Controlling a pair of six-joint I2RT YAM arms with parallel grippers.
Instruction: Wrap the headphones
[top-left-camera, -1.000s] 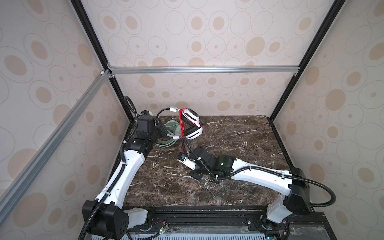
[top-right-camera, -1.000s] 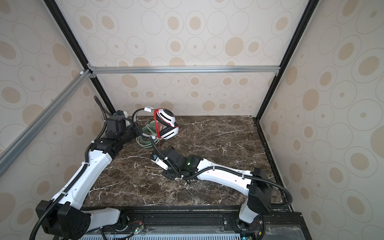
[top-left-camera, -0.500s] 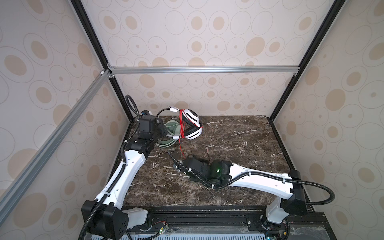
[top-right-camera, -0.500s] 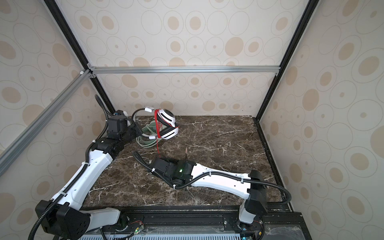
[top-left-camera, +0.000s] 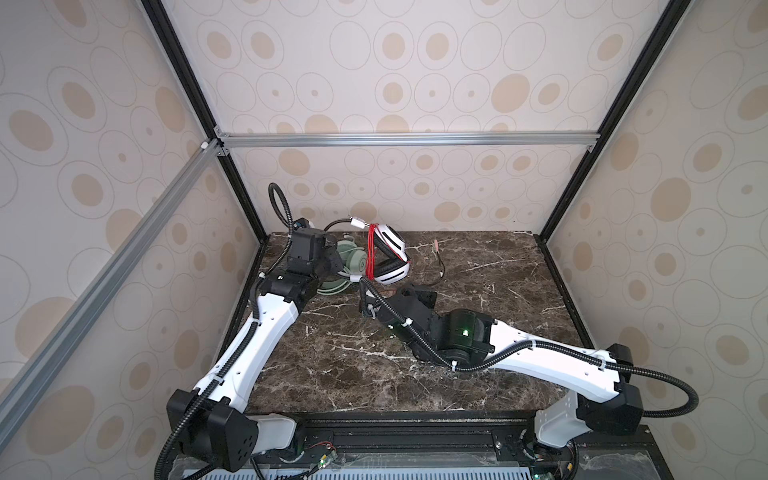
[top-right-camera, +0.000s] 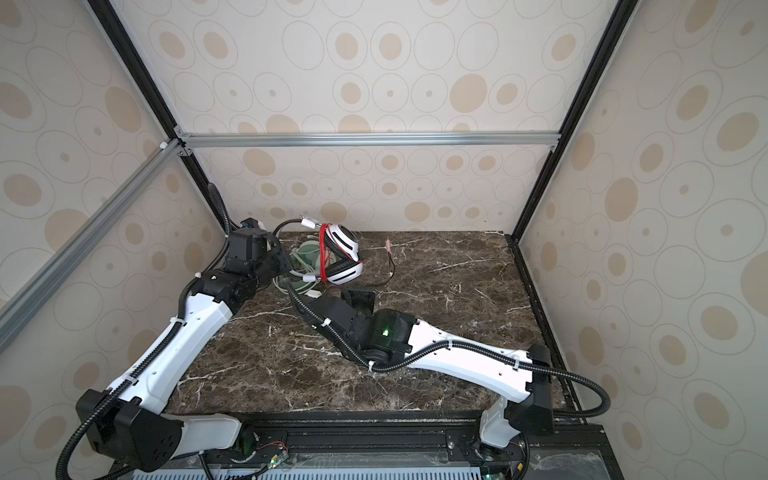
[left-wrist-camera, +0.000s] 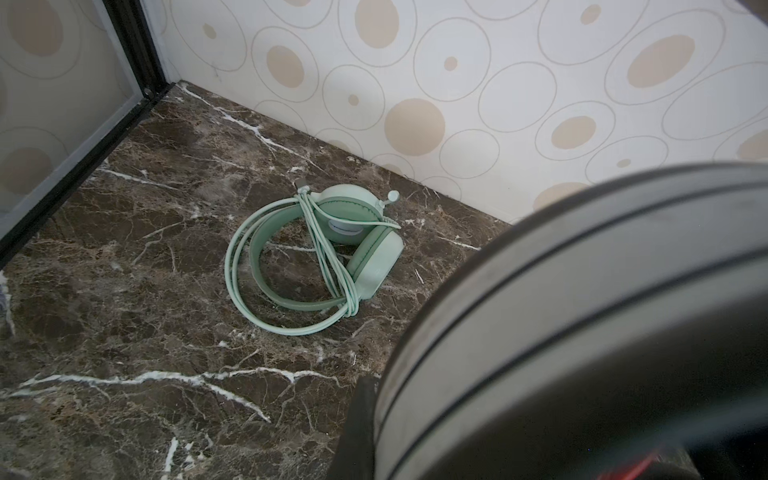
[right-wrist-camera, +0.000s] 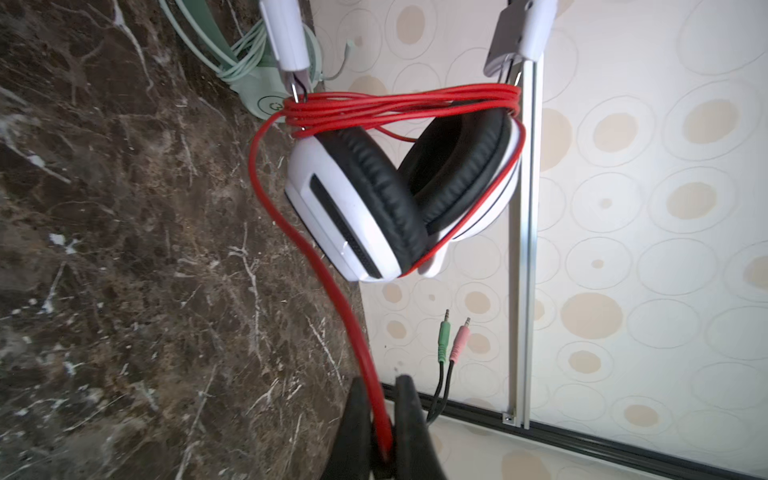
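We log right fingers (right-wrist-camera: 409, 419) pinching red cable (right-wrist-camera: 345, 307), left fingers (top-left-camera: 330, 262) clamping white headset (right-wrist-camera: 353, 208) — a hard tug could shed the coils (right-wrist-camera: 399, 104).

Noted dark brown marble-look tabletop (top-left-camera: 332, 374), white-veined, forming the cell floor. Enclosed on three sides by cream wall panels (top-left-camera: 415, 62) printed with beige ovals. Found silver aluminium rail (top-left-camera: 407, 139) across back wall, meeting black corner post (top-left-camera: 178, 62) at left.

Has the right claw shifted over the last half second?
Yes. Against the resting mint-green headset, the right claw swung rightward and toward the back wall, pinching the red cable.
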